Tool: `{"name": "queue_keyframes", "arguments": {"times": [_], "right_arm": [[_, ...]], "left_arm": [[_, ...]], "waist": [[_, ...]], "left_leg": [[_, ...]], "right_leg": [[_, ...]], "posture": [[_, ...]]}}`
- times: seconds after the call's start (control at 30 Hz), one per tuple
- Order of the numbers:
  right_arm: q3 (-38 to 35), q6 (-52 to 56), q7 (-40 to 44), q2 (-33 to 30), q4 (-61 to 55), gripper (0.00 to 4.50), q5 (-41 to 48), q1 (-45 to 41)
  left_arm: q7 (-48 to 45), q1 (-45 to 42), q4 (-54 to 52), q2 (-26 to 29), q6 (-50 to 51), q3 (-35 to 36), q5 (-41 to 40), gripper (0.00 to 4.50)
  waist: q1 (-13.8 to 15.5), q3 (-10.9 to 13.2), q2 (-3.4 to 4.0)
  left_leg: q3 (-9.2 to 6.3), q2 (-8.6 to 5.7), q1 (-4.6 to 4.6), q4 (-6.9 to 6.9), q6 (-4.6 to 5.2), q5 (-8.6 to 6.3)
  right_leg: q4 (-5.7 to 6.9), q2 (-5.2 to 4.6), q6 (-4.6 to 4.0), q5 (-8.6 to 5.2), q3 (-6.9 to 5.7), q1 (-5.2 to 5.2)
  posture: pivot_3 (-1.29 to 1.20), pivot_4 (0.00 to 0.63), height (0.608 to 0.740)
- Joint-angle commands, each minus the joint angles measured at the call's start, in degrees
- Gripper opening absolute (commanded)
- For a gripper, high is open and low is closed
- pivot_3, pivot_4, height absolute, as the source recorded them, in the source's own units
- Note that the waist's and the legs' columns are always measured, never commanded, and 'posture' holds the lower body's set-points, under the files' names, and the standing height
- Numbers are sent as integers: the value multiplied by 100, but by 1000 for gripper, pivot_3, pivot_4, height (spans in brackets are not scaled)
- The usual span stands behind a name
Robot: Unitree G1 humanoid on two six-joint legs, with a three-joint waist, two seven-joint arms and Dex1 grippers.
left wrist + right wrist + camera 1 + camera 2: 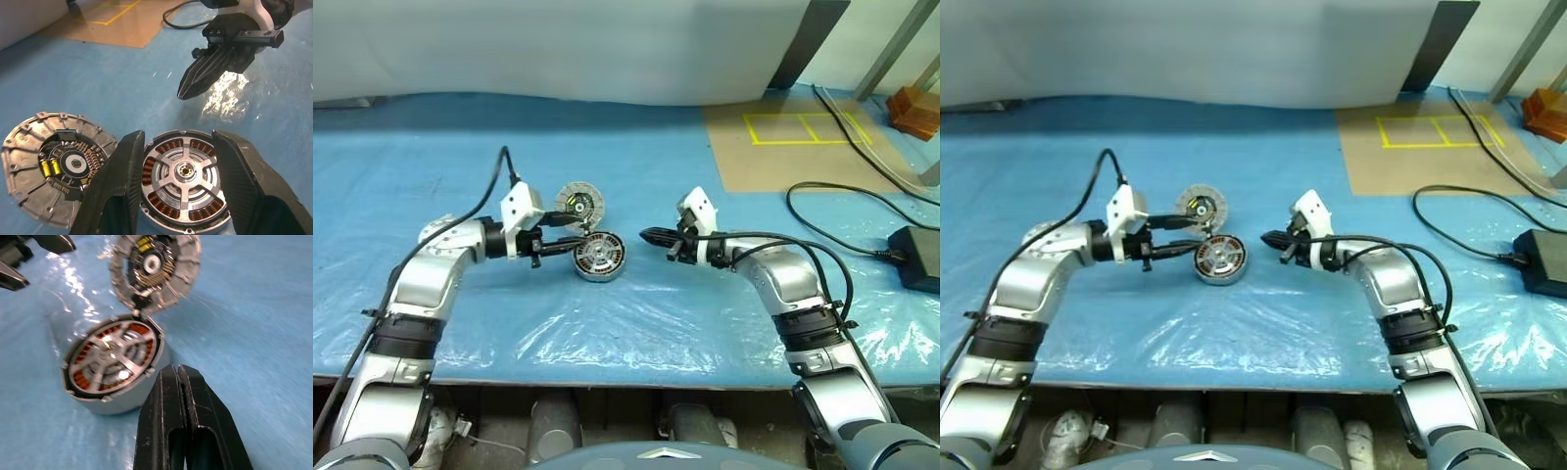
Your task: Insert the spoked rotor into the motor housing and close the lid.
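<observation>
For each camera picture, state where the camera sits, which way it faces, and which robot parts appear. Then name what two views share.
Head eye views: a stereo pair, looking forward and down over a blue table and both arms.
Left wrist view: looks along the open left claw at the spoked rotor seated in the motor housing, the lid beside it, and the right claw opposite.
Right wrist view: looks along the shut right claw at the same parts.
Shared: rotor and lid.
</observation>
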Motion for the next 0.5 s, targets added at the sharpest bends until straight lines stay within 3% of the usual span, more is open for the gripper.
{"name": "queue_keyframes", "arguments": {"times": [0.03, 0.27, 0.5], "right_arm": [[10, 91, 244, 130, -429, 0, 374, -214], [561, -227, 404, 787, 474, 0, 122, -746], [586, -855, 373, 1214, 1886, 0, -260, -1397]], "left_arm": [[272, 493, -308, 113, 116, 379, -164, 2289], [1068, 978, -51, -163, 378, 1091, -497, 2289], [1335, 1209, -165, -218, 235, 1026, -355, 2289]], "waist": [[3, 0, 0], [-2, 0, 0], [7, 0, 0]], "left_leg": [[-1, 1, 0, -1, 0, 0], [-1, 4, 2, 6, 1, 0], [-1, 0, -17, 18, 1, 0]], "right_leg": [[0, 1, 0, 0, -1, 0], [4, 2, -21, -12, -2, 0], [1, -7, -12, -7, -5, -5]], "posture": [[0, 150, 740], [0, 150, 740], [0, 150, 740]]}}
